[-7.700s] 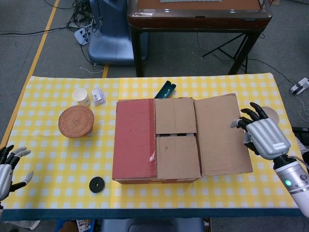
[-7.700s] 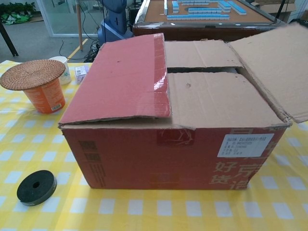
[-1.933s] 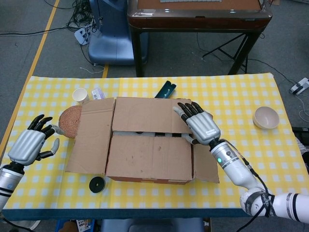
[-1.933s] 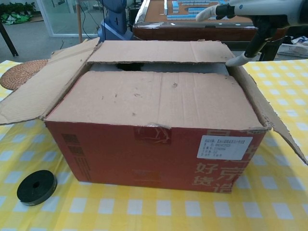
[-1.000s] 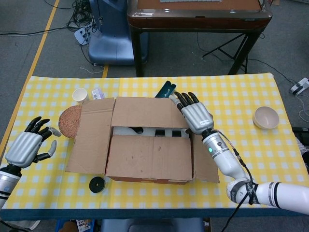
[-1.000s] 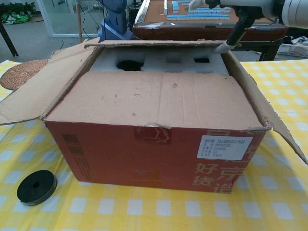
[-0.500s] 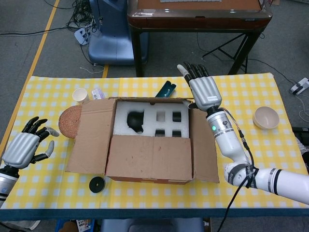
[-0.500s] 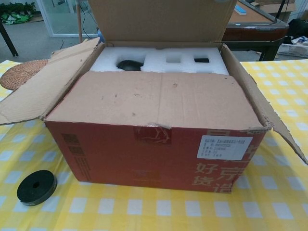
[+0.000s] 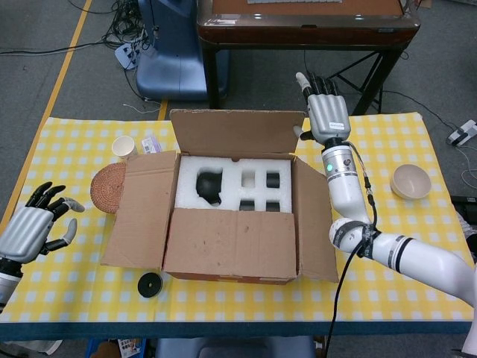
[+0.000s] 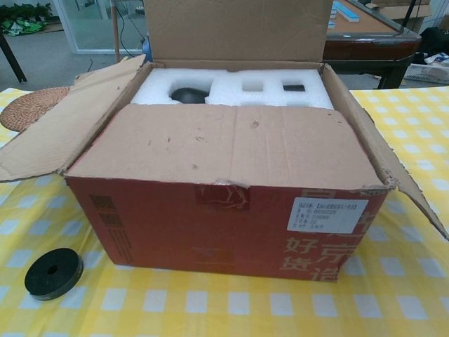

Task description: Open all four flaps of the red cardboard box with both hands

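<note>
The red cardboard box [image 9: 231, 224] sits mid-tabletop [image 9: 387, 298] on the yellow checked cloth, its red front wall with the white label [image 10: 328, 214] facing the chest camera. Far flap [image 9: 237, 133] stands upright at the back edge; left flap [image 9: 140, 209] and right flap [image 9: 314, 216] are folded outward and slope down beside the box. Near flap [image 9: 231, 242] lies flat over the front half of the opening — not yet lifted. In the uncovered rear half, white foam packing [image 9: 232, 183] shows with several cut-outs, one holding a dark rounded object that I cannot identify. Right hand [image 9: 325, 112] is raised at the upper right corner of the far flap, fingers extended and close together, palm side toward the cardboard; whether it actually touches the flap cannot be told, and it holds nothing. Left hand [image 9: 33, 224] hovers over the left edge of the tabletop, well apart from the box, fingers loosely spread, nothing in it. Other items: woven round lid [image 9: 108, 186] partly hidden behind the left flap, paper cup [image 9: 124, 147] beyond it, black disc [image 9: 150, 284] near the box's front left corner, beige bowl [image 9: 411, 181] off to the right.
</note>
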Available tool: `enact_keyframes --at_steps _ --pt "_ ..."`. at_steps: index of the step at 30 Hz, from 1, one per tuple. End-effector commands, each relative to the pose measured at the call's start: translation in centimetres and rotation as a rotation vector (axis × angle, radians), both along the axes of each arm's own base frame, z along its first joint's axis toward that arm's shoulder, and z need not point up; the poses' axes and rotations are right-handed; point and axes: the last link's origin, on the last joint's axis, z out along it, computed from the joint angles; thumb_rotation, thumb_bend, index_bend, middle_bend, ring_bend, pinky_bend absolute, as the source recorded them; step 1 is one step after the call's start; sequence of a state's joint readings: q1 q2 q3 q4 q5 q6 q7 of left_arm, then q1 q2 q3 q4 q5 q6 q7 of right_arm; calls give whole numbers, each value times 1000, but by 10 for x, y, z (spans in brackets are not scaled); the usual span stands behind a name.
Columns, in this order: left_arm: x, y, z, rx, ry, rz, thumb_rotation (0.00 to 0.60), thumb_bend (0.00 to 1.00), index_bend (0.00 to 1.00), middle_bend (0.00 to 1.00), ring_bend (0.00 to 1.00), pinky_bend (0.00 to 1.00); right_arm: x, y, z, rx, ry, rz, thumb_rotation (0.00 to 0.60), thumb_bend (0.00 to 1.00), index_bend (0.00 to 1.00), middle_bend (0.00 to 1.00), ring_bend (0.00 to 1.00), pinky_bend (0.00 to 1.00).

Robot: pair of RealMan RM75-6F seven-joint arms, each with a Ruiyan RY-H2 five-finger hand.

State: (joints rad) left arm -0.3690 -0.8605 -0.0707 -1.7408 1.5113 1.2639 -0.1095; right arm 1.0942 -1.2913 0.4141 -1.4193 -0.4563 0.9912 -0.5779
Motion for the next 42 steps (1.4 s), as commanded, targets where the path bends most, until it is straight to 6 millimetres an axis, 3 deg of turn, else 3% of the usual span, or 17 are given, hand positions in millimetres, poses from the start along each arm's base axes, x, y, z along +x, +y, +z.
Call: enact_keyframes --at_steps 1,8,14,17,23,26,33,42 --pt "-1 0 1 2 -1 2 100 547 436 351 114 0 -9 -6 -6 5 18 -44 600 232 0 0 0 0" --pt "-1 2 0 -1 -3 1 100 547 436 351 114 0 -16 -1 1 3 12 -26 600 232 0 0 0 0" --pt "0 3 -1 -3 -3 -5 99 547 436 351 115 0 -16 32 14 41 19 64 600 272 0 11 0 0" --pt "-1 3 -2 -8 -3 1 100 547 436 351 115 0 -21 59 17 92 23 128 600 412 31 83 1 0" --pt "-1 4 -2 -14 3 9 103 548 436 351 116 0 -40 105 13 193 6 199 600 885 234 197 57 0" --pt "0 3 -4 -20 3 9 103 548 436 351 116 0 -49 122 6 260 4 209 600 998 301 222 71 0" --pt "2 0 -6 -32 2 13 102 547 436 351 116 0 -50 142 -14 379 47 234 600 1000 372 242 71 0" --pt "-3 -3 -5 -36 2 30 102 548 436 351 116 0 -48 143 -38 439 86 237 600 1000 390 242 71 0"
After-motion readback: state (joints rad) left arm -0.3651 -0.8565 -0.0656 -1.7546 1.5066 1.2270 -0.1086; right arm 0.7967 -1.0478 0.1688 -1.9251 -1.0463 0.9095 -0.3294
